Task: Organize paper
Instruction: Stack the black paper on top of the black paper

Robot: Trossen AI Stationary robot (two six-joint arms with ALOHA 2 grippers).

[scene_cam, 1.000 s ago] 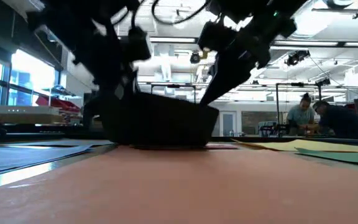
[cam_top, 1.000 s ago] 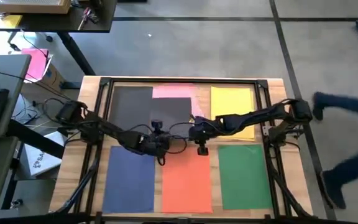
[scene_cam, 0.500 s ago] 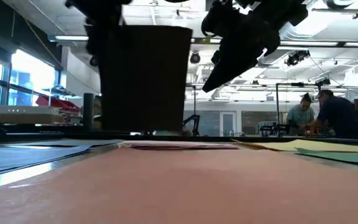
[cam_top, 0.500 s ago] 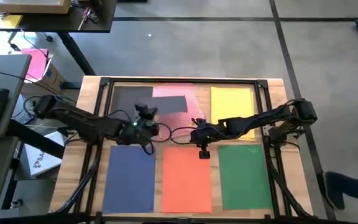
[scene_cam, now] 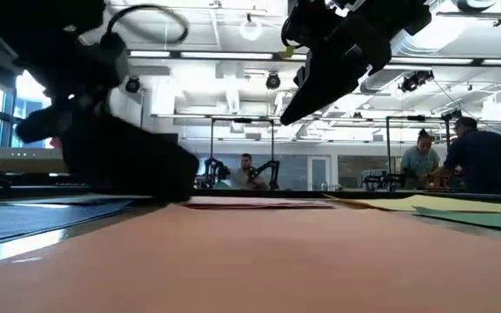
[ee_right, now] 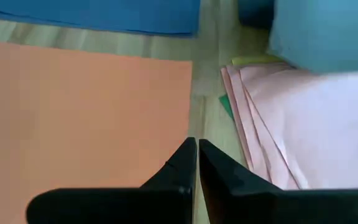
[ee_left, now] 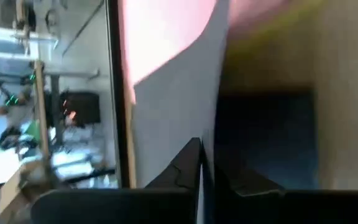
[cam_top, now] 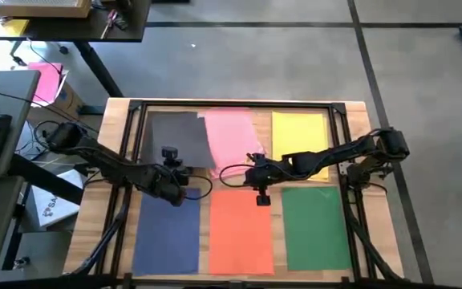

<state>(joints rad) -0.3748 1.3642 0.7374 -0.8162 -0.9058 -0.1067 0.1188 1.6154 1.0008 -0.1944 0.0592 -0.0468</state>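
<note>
Pinching dark grey sheet (cam_top: 179,138) edge, left fingers (ee_left: 188,171) clamped, right fingers (ee_right: 185,163) together.

The left claw (cam_top: 172,178) hides the dark grey sheet's (cam_top: 179,136) near edge. In the left wrist view that sheet is blurred and cut off.

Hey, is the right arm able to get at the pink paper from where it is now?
Probably yes. The right gripper, fingers shut, hovers at the pink paper's near corner, with nothing between them; the left gripper is off beside the dark grey sheet.
</note>
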